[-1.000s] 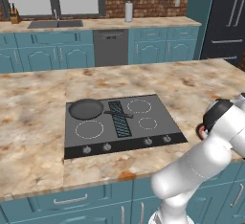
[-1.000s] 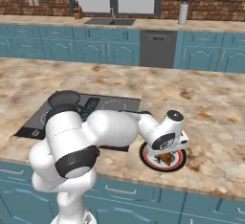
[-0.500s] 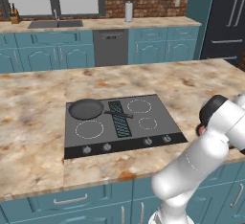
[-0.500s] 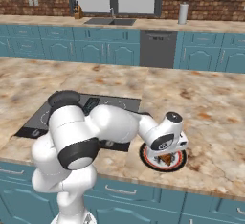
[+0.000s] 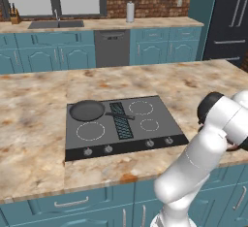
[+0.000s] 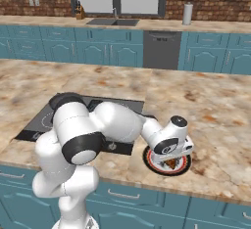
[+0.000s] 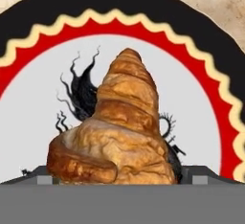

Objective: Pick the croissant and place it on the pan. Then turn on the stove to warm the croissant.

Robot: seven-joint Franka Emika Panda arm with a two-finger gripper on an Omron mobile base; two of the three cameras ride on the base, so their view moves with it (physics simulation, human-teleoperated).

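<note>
Gripper (image 6: 172,160) low over croissant (image 7: 115,137) on plate (image 6: 152,160); jaws' state unclear. Risk: off-centre pinch, pastry rolls off before reaching pan (image 5: 87,110) across table.

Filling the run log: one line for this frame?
phase: grasp approach | claw: low over golden-brown crescent croissant, closure unclear | croissant: on red-rimmed round plate | dark grey frying pan: empty

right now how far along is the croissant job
Nothing is finished yet. The croissant sits on the red-rimmed plate, with the gripper low over it; whether the fingers have closed is unclear. Left: carry it to the empty pan, then turn a stove knob.
</note>
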